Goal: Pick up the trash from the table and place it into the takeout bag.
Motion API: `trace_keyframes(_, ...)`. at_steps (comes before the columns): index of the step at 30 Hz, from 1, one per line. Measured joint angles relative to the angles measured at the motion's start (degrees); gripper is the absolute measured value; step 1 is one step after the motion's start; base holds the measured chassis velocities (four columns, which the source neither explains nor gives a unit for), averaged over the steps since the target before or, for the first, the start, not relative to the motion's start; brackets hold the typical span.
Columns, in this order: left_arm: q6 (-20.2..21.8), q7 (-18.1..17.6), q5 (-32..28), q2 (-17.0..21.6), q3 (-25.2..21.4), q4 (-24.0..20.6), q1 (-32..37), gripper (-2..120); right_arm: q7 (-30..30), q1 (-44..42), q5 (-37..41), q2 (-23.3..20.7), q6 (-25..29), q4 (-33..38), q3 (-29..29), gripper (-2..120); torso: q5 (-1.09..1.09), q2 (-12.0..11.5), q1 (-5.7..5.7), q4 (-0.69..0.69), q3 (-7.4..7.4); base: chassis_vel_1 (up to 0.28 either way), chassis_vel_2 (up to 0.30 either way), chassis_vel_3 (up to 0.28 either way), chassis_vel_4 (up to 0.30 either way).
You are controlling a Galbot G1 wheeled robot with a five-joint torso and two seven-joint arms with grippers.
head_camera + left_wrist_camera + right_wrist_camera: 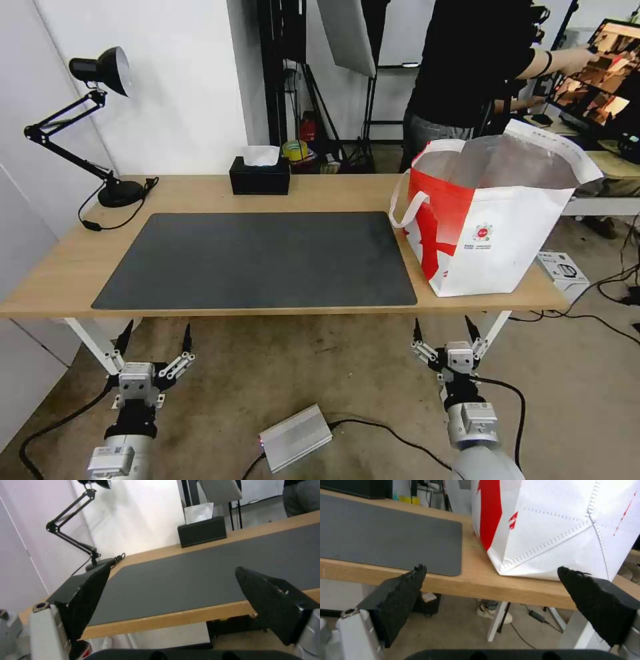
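Light wood runs the length of the table (200, 193), with a dark grey mat (260, 260) covering most of its middle and nothing lying on that mat. At the right end stands the takeout bag (493, 233), a boxy white and red tote, upright, its mouth open and the silver foil lining showing; what lies inside is hidden by the walls. One white loop handle hangs over the bag's left side, just right of the mat's far right corner. At the far edge, near the middle, sits a black tissue box (260, 175) with a white tissue standing out of it. A black desk lamp (100, 133) stands at the far left corner, its cord trailing on the wood.

Both arms hang low in front of the near edge, fingers slightly above tabletop height. Left gripper (153, 337) sits in front of the mat's near left corner, fingers spread wide and holding nothing. Right gripper (443, 330) sits just in front of the bag's near left corner, also spread wide and empty. Between them the floor is open, apart from a silver box (295, 438) with cables. Bare wood borders the mat on every side.
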Motion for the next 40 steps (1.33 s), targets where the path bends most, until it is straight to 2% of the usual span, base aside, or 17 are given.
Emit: trace_keyframes(40,0.0,0.0,0.0,0.0,0.0,0.0,0.0,100,0.0,0.0,0.0,0.0,0.0,0.0,0.0,100,0.0,0.0,0.0,0.0,0.0,0.0,0.0,0.0,0.0)
